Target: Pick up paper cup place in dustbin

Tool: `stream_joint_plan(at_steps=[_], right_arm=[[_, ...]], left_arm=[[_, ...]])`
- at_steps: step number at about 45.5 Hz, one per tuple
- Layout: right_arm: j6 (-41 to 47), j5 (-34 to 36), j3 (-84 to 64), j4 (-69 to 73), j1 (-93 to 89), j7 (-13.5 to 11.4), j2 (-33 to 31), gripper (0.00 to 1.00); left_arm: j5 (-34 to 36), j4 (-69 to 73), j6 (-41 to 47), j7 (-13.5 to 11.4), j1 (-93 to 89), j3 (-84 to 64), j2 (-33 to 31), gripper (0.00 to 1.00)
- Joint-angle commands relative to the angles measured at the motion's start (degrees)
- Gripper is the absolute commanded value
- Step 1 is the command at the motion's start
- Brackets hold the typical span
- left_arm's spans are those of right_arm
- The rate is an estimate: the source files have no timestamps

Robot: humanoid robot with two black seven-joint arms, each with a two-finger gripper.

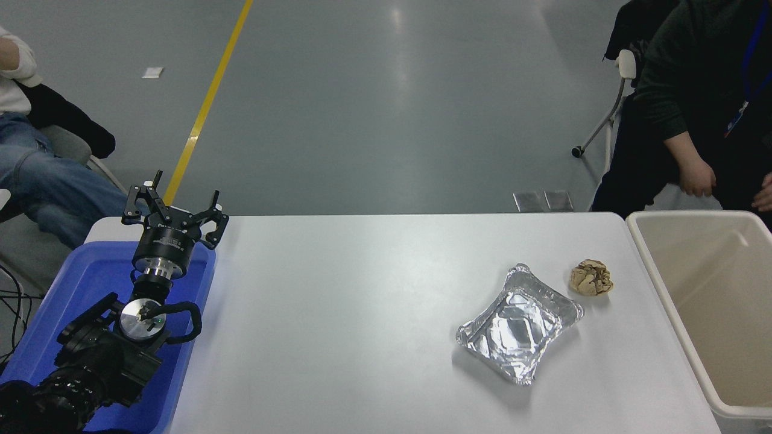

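left arm parked over the blue tray, dustbin at the right edge

starting at the far left, we see a seated person (42, 175) in jeans beside the table's corner. next comes the blue tray (78, 283) on the white table (362, 301), and above it our left arm reaches away from the camera. the left gripper (175, 208) hangs over the tray's far rim with its fingers spread apart, holding nothing.

moving across, the middle of the table is bare white surface. further right we find the crinkled foil tray (520, 322), lying at a slant, and just beside its far right corner, not touching it, the crumpled brown paper ball (591, 278).

at the right edge stands the dustbin (657, 265), its long rim running alongside the table. we see only beige floor and walls in the part of its inside that shows. the paper cup appears nowhere in our view, so we cannot tell where it lies. behind the bin a person in dark clothes (693, 90) sits, one hand (696, 179) hanging just above the bin's far rim.
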Motion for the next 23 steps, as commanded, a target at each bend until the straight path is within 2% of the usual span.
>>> stream_joint_plan(at_steps=[1, 9, 16, 23], right_arm=[[6.7, -0.5, -4.7, 6.1, 12.3, -0.2, 7.8, 1.00], [13.4, -0.6, -6.8, 13.8, 18.6, -1.0, 11.8, 1.00], [20.8, -0.4, -6.8, 20.8, 23.0, -3.1, 13.7, 1.00], [24.3, -0.4, -6.9, 29.7, 27.7, -4.2, 16.4, 1.00]], left_arm=[[0.0, 0.0, 0.0, 0.0, 0.0, 0.0, 0.0, 0.99], [0.0, 0.0, 0.0, 0.0, 0.0, 0.0, 0.0, 0.99], [0.0, 0.0, 0.0, 0.0, 0.0, 0.0, 0.1, 0.99], [0.0, 0.0, 0.0, 0.0, 0.0, 0.0, 0.0, 0.99]])
